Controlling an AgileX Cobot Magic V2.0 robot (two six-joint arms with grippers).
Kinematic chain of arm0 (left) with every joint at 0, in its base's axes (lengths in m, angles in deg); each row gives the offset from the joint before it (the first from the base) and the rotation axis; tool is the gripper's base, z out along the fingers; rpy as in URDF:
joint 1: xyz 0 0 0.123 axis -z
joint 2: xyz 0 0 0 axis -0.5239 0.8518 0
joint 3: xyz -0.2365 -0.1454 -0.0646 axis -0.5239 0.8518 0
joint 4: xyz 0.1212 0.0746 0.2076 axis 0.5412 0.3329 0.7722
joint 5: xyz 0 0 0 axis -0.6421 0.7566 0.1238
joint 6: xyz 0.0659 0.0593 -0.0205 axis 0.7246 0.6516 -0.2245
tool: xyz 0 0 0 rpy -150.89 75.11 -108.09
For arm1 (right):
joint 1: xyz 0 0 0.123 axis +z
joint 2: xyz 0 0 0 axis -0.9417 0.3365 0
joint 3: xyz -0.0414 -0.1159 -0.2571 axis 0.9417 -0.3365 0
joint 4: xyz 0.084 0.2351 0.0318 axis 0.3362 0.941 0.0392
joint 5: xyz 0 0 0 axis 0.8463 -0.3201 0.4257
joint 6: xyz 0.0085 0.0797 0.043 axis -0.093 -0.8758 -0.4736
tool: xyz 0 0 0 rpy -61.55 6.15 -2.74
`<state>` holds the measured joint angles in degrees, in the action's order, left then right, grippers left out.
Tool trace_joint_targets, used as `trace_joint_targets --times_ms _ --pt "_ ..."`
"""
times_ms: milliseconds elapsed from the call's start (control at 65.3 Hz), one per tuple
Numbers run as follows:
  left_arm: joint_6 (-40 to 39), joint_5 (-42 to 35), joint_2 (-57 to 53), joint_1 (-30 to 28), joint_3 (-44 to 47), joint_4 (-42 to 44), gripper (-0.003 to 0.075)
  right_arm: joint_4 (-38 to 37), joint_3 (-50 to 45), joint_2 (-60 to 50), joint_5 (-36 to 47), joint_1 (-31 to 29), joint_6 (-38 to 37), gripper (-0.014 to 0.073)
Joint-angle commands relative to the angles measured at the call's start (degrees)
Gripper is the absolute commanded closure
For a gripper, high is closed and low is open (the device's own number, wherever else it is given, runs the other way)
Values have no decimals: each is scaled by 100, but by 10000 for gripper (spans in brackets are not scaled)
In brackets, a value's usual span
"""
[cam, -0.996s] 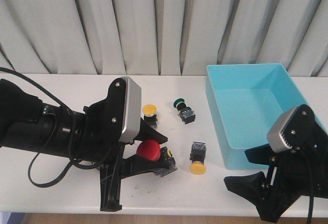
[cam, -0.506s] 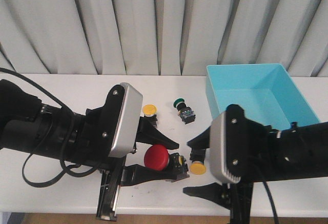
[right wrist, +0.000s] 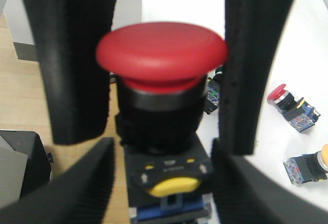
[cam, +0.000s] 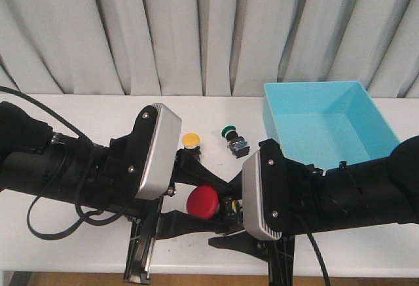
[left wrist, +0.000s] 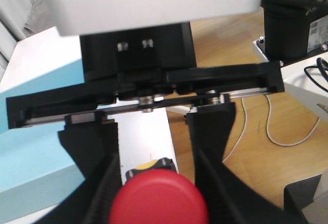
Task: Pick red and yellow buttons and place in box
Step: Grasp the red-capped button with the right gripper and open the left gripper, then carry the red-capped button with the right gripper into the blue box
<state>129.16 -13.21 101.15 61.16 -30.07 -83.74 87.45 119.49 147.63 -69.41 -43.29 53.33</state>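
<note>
My left gripper [cam: 209, 202] is shut on a red button [cam: 202, 201] by its round cap and holds it above the table's front. In the left wrist view the cap [left wrist: 160, 203] sits between the fingers. My right gripper [cam: 229, 226] faces it, open, its fingers on either side of the button's black body [right wrist: 163, 168] without clamping it. A yellow button [cam: 190, 140] lies on the table behind. The turquoise box [cam: 325, 124] stands at the right, empty. A second yellow button seen earlier is hidden behind my right gripper.
A green-capped button [cam: 231, 133] lies near the box's left wall. The right wrist view shows another red-capped button [right wrist: 281, 95] and an orange-yellow capped one [right wrist: 310, 165] on the white table. Both arms crowd the table's front middle.
My right arm swung in from the front right corner to the held red button and now brackets its body. My left gripper carried the button slightly right and forward.
</note>
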Motion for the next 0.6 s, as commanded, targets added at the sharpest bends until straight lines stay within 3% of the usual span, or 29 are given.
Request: trace_joint_targets --times_ms 0,199,582 --pt "3 127 -154 7 -129 -433 554 295 181 -115 -33 -3 66 309" --pt "3 126 -154 7 -129 -427 523 295 181 -115 -33 -3 49 427" --pt "-100 14 -154 7 -129 -340 137 243 181 -120 20 -9 -103 429"
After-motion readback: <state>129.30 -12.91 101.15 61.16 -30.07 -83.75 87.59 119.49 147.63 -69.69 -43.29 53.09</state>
